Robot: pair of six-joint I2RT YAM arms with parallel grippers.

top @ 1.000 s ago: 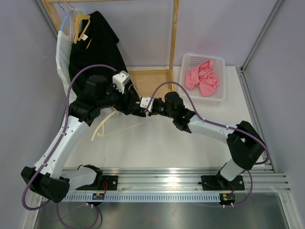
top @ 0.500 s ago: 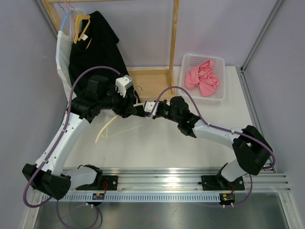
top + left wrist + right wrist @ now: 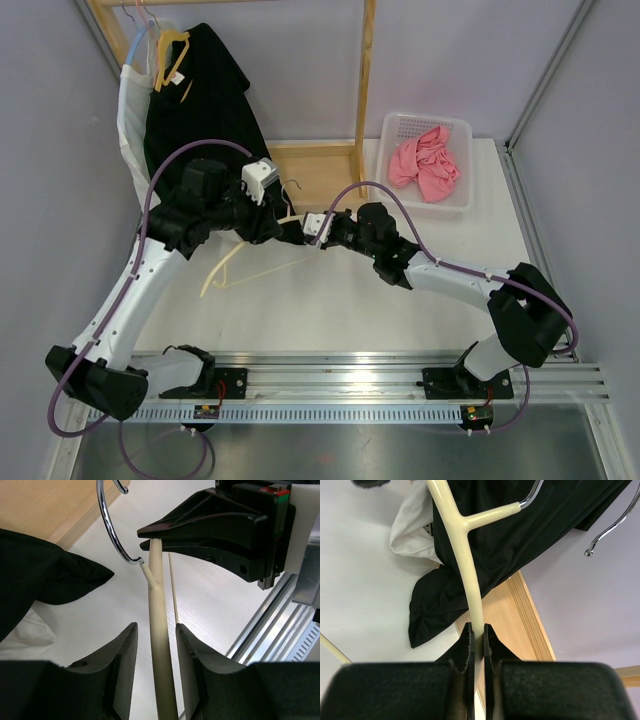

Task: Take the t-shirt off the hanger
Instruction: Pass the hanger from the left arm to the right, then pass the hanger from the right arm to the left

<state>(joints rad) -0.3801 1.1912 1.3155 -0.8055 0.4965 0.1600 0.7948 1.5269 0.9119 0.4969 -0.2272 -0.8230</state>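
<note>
Straddling a slim cream plastic hanger point(image 3: 469, 580) above the white desk point(image 3: 330, 310), the left tool point(image 3: 156, 630) stands narrowed but not clamped. One black finger sits on each side of the rod, and a sliver of daylight shows between finger and plastic on at least one side.

The right tool point(image 3: 477, 628) is pinched tight on the same hanger, on the arm beyond the point where the neck branches off. Both arms meet at mid-desk, just in front of the base of the wooden rack point(image 3: 365, 70).

The rod's long axis runs straight out of the left tool's gap toward the right tool, roughly left to right across the desk. The tools face each other nose to nose along it.

No cloth shows on any part of the hanger that can be seen.

The black short-sleeved t-shirt point(image 3: 195, 110) hangs from the rack at the desk's far-left corner, its lower folds falling toward the rack's base close by the left tool. That puts the shirt to the far left of both tools, with the left arm the nearer.

A white plastic basket point(image 3: 462, 130) near the far-right corner holds a crumpled pink cloth point(image 3: 425, 165), well apart from the action.

The step in hand looks like the left tool taking a second hold on the hanger. For that, the fingers need only come together squarely across the rod, since it already lies between them. Whether this hanger is the one meant for the black shirt cannot be told from these views.
</note>
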